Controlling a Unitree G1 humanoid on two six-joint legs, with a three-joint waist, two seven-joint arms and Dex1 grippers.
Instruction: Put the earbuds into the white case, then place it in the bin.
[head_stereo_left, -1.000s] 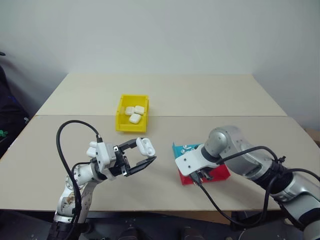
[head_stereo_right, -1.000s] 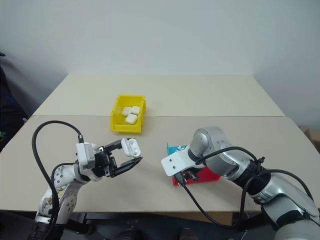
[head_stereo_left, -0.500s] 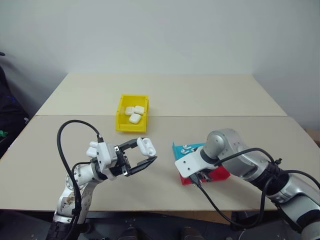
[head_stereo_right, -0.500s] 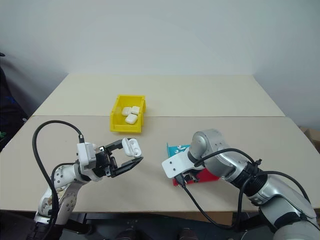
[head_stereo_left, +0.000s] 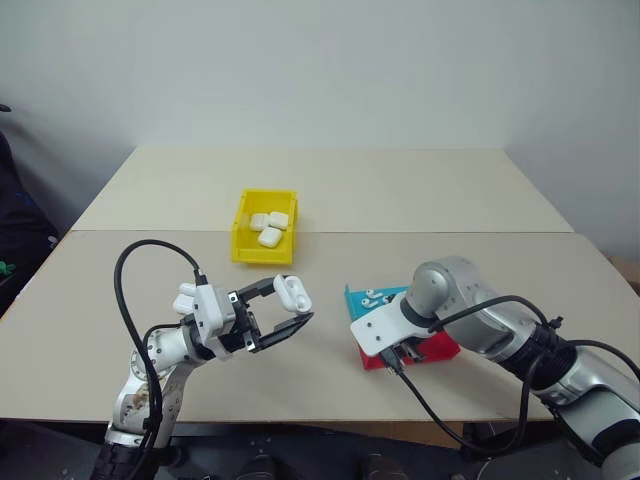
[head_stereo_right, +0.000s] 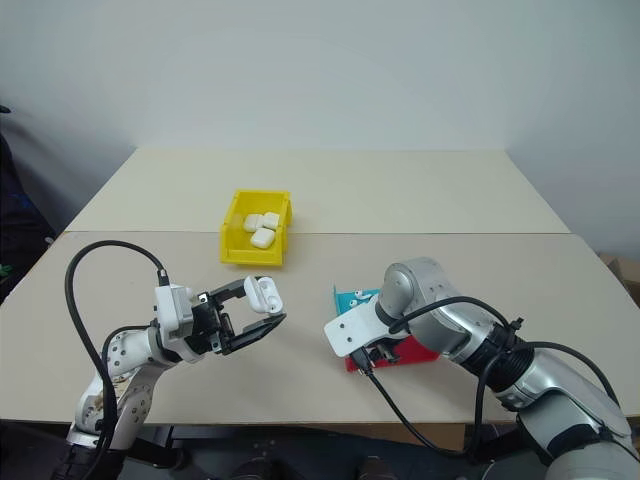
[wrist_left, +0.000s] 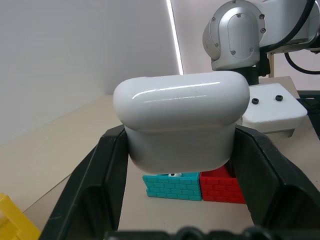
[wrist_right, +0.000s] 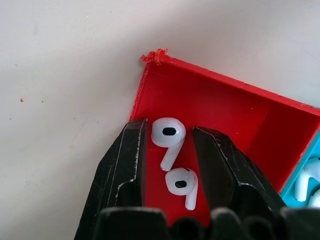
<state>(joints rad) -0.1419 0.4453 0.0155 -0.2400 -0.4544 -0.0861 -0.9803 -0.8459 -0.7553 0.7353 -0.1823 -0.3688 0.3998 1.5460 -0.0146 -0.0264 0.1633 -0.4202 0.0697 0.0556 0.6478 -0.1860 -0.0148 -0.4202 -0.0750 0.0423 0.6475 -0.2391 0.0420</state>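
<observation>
Earbuds (wrist_right: 175, 160) lie between right fingers (wrist_right: 220, 165); left fingers (wrist_left: 90, 195) clamp white case (wrist_left: 181, 120).

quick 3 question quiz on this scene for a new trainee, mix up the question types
1. True or false: the left gripper is shut on a white case, held up off the table.
2. In the right wrist view, the right gripper has its fingers down in which half of the tray: A) teal half, B) red half, C) neither?
3. How many white cases lie in the yellow bin?

Key
1. True.
2. B. Two earbuds lie between the fingers, which stand apart on either side of them.
3. Three.
</observation>
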